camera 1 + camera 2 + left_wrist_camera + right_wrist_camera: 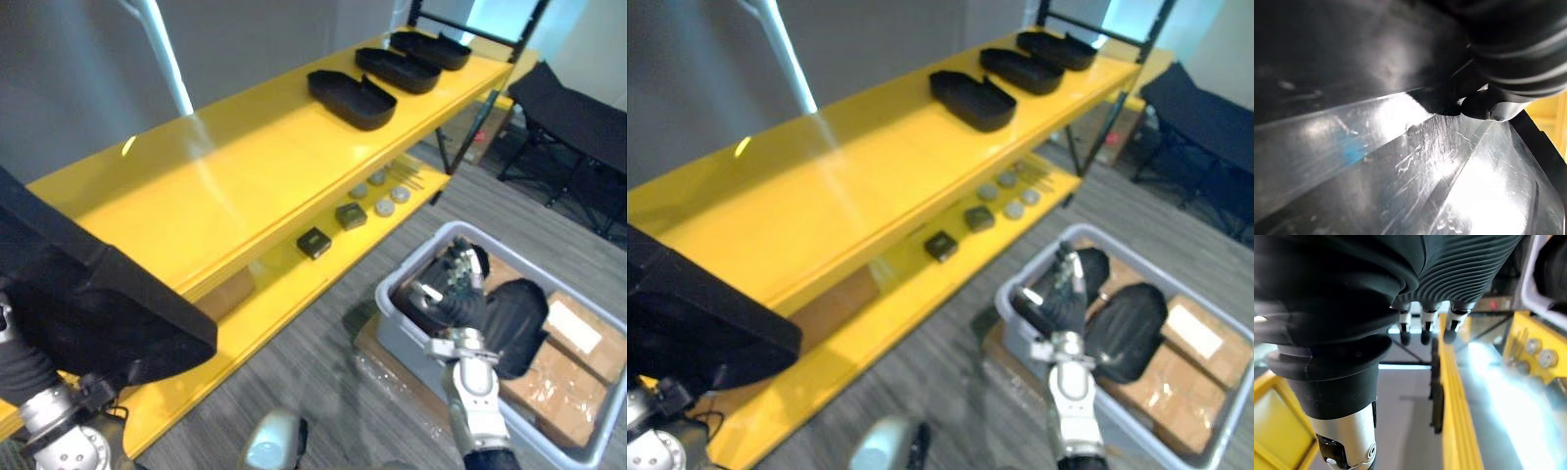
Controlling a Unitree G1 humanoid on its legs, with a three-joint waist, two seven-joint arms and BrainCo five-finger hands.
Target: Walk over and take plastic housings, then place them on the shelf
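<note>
A large black plastic housing sits close in at the lower left, above my left arm and beside the yellow shelf's near end. In the left wrist view its glossy inner face lies right against my left hand, whose fingers are mostly hidden. Three more black housings lie in a row on the far end of the yellow shelf top. My right hand hovers over a grey bin, fingers relaxed and holding nothing. Another black housing lies in the bin just beside that hand.
Brown cardboard boxes fill the bin's right part. The lower shelf level holds small dark blocks and several metal discs. A black folding table stands at the far right. Grey carpet runs between the shelf and the bin.
</note>
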